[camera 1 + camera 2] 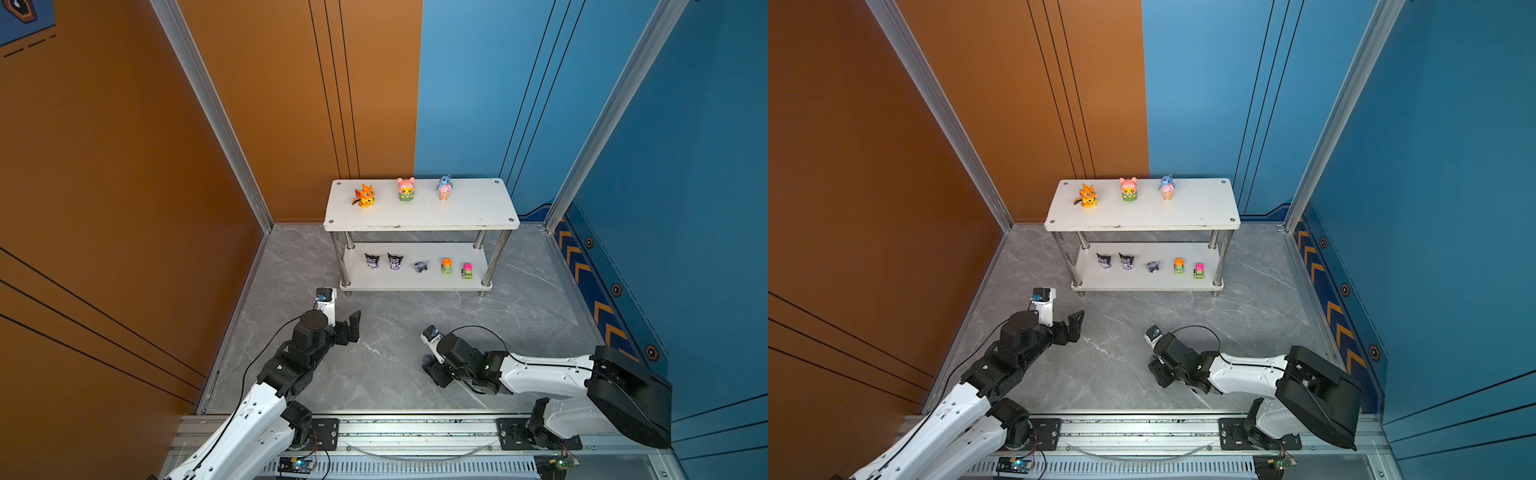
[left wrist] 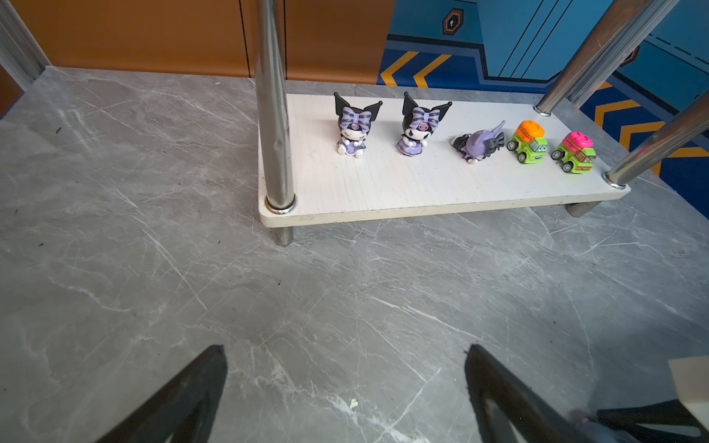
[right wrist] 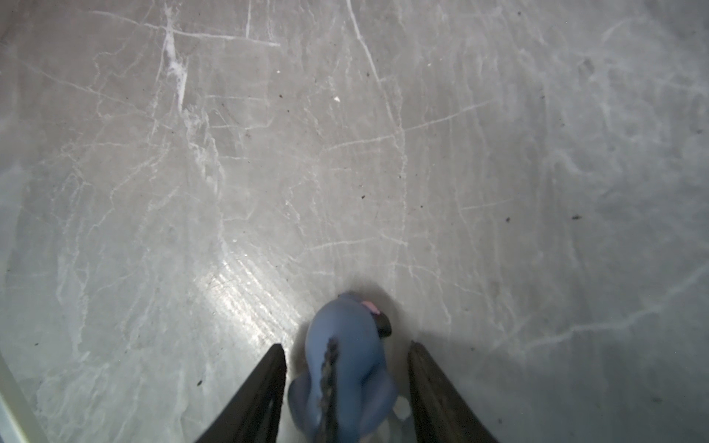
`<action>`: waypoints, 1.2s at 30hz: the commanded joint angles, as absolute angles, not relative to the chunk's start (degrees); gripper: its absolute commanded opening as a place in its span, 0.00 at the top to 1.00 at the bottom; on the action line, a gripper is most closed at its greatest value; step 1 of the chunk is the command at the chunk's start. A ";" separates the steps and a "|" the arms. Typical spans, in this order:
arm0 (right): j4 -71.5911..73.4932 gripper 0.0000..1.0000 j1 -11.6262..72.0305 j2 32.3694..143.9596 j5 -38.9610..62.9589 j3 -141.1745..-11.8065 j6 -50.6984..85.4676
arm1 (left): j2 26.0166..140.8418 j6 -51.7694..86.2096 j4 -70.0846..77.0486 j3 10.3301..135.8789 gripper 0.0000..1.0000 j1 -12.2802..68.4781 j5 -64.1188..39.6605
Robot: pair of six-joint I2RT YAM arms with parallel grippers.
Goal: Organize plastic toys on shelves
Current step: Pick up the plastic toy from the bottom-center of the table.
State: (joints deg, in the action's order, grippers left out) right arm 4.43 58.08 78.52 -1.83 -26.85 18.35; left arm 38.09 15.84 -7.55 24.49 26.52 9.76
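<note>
The shelves (image 1: 478, 208) stand at the back of the floor. On the top board are an orange dragon (image 1: 365, 196), a pink-yellow toy (image 1: 406, 189) and a blue one on a cone (image 1: 444, 187). The lower board (image 2: 383, 184) carries two upright black-purple horned toys (image 2: 355, 128), a third lying over (image 2: 479, 144), and two green cars (image 2: 531, 142). A grey-blue donkey (image 3: 341, 364) lies on the floor between the fingers of my right gripper (image 3: 347, 344), with a small gap on each side. My left gripper (image 2: 345, 349) hangs open and empty before the shelves' left leg.
Grey marble floor (image 1: 395, 365) is walled by an orange panel (image 1: 124, 208) on the left and blue panels (image 1: 685, 208) behind and on the right. Chrome legs (image 2: 274, 115) frame the lower board. A metal rail (image 1: 415, 428) runs along the front edge.
</note>
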 commanded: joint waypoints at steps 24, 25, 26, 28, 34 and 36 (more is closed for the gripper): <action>-34.55 0.75 54.26 60.26 -18.54 -54.56 15.76 | 38.15 14.59 -8.87 27.09 0.02 25.75 7.21; -36.82 0.75 53.30 59.91 -19.44 -57.79 15.73 | 38.06 14.59 -8.88 27.07 0.02 25.73 7.12; -38.31 0.75 52.39 59.77 -19.67 -60.43 15.46 | 38.11 14.58 -8.79 27.06 0.02 25.75 7.12; -40.72 0.75 50.02 59.91 -19.40 -66.10 14.87 | 37.90 14.58 -8.54 26.97 0.02 25.75 6.95; -48.85 0.75 43.15 68.01 -17.52 -84.59 11.74 | 37.79 14.52 -8.20 26.42 0.02 25.75 6.53; -51.55 0.75 40.62 71.79 -16.94 -91.14 10.61 | 37.82 14.69 -7.93 26.28 0.02 25.71 6.30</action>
State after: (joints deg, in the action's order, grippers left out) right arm -43.57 42.70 67.77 -16.78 -85.38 13.45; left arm 38.11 15.38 -8.40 25.21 26.24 7.84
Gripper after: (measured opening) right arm 0.340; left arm 0.979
